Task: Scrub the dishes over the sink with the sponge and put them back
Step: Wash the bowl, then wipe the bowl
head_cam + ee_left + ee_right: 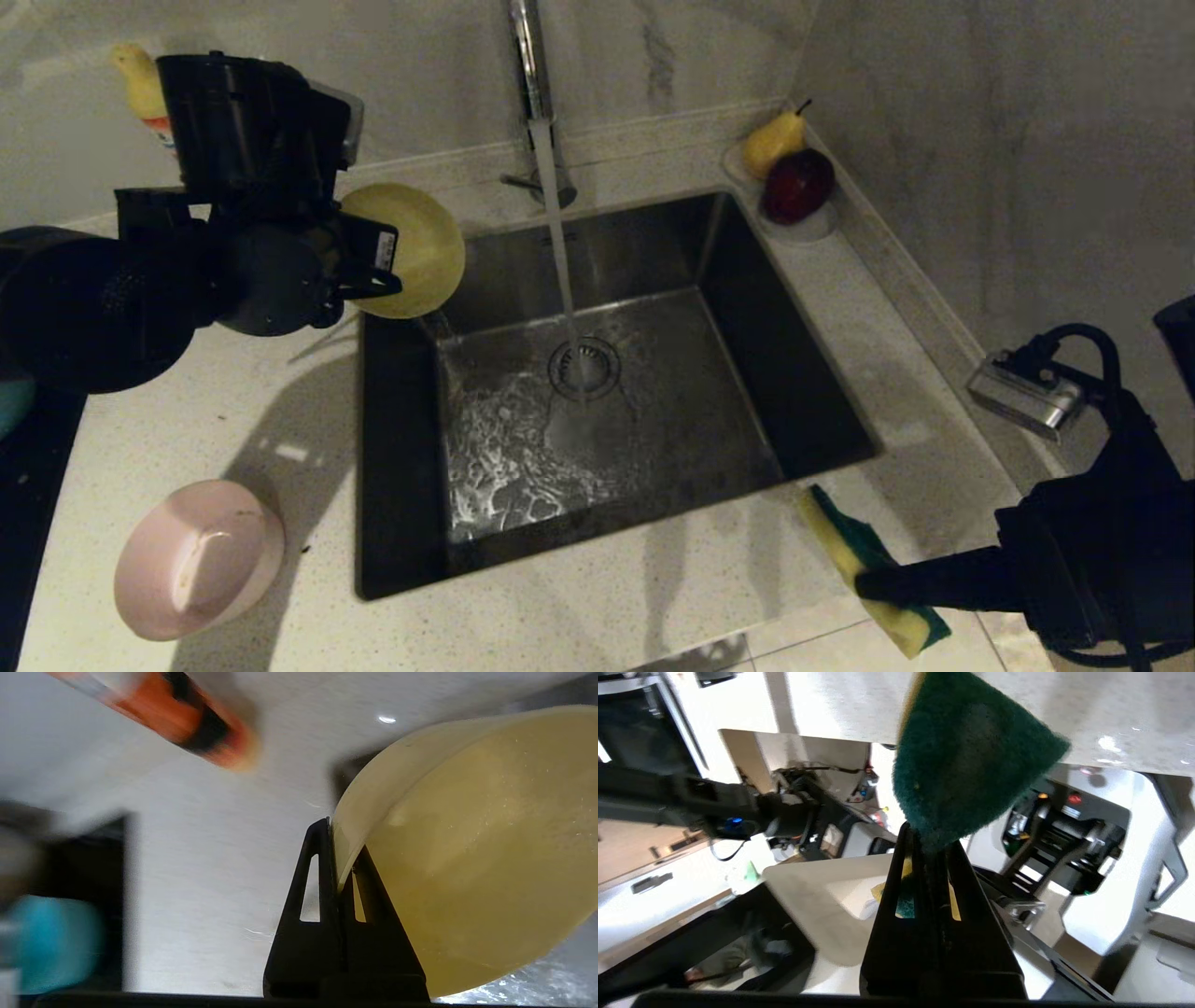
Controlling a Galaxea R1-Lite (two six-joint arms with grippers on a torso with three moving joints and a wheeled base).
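Observation:
My left gripper (373, 271) is shut on the rim of the yellow bowl (415, 250), held tilted in the air at the sink's back left corner. In the left wrist view the two fingers (322, 868) pinch the yellow bowl (472, 849) at its edge. My right gripper (868, 583) is shut on the sponge (864, 565), green face up, over the counter's front edge right of the sink (401, 485). The right wrist view shows the sponge (966, 765) sticking out past the fingers. A pale pink bowl (198, 558) rests on the counter at front left. A blurred blue bowl (51, 942) lies beside the counter.
Water runs from the chrome tap (534, 84) onto the drain strainer (583, 366). A white dish (822, 224) with a pear and a red apple sits at the back right corner. A yellow-topped bottle (142, 89) stands at back left, behind my left arm.

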